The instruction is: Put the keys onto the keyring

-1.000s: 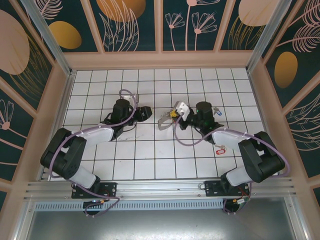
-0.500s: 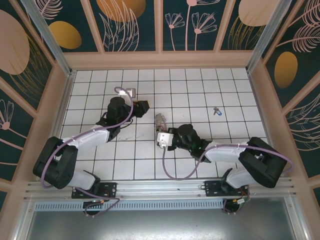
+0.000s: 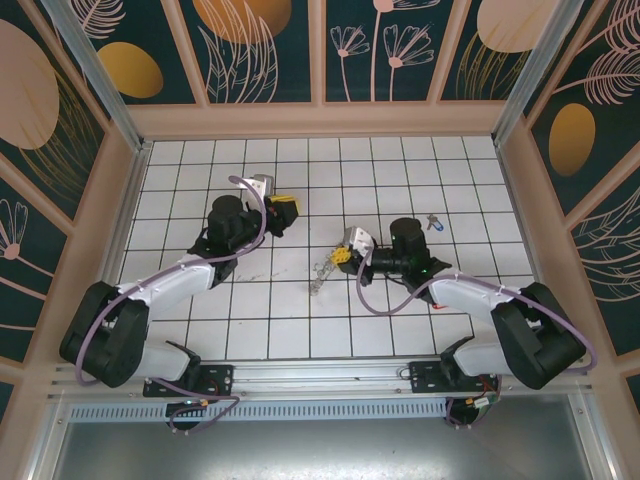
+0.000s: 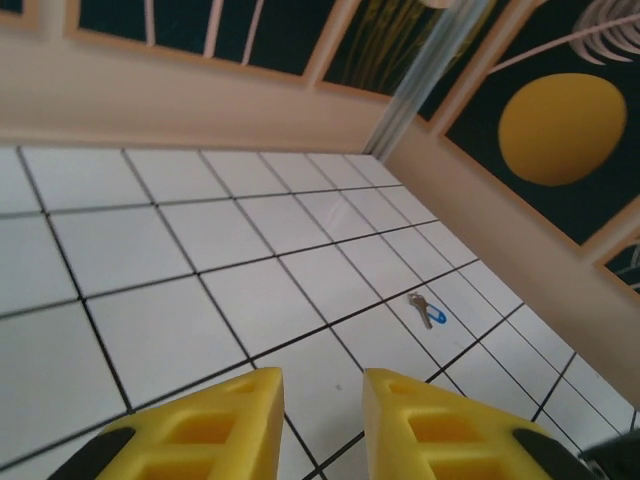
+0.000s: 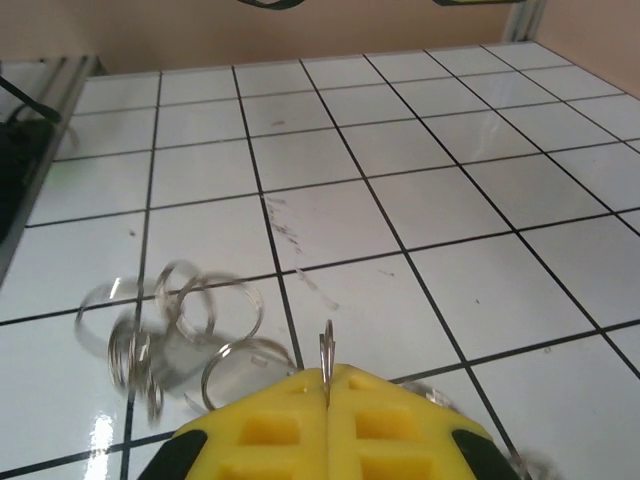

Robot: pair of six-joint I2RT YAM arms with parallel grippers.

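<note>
My right gripper (image 3: 346, 256) (image 5: 328, 384) is shut on the thin silvery keyring (image 5: 326, 360), pinched edge-on between the yellow fingers. Its small wire loops (image 5: 175, 325) hang in a bunch to the left, above the tiles; from above the bunch (image 3: 321, 273) lies just left of the gripper. A tiny silver key with a bluish tag (image 3: 432, 222) (image 4: 428, 310) lies on the tiles at the back right, apart from both grippers. My left gripper (image 3: 284, 211) (image 4: 322, 398) hovers open over bare tiles, nothing between its fingers. Red-tagged keys are partly hidden by the right arm.
The white tiled floor (image 3: 300, 330) is boxed in by low beige walls (image 3: 320, 120) on three sides. A metal corner post (image 4: 425, 75) rises at the far right of the left wrist view. Scuff marks (image 5: 285, 232) streak the tiles ahead of the right gripper.
The right gripper swung to the near left, then came back to the middle, and the ring bunch now lies nearer the arms. The left gripper drifted slightly towards the back wall.
</note>
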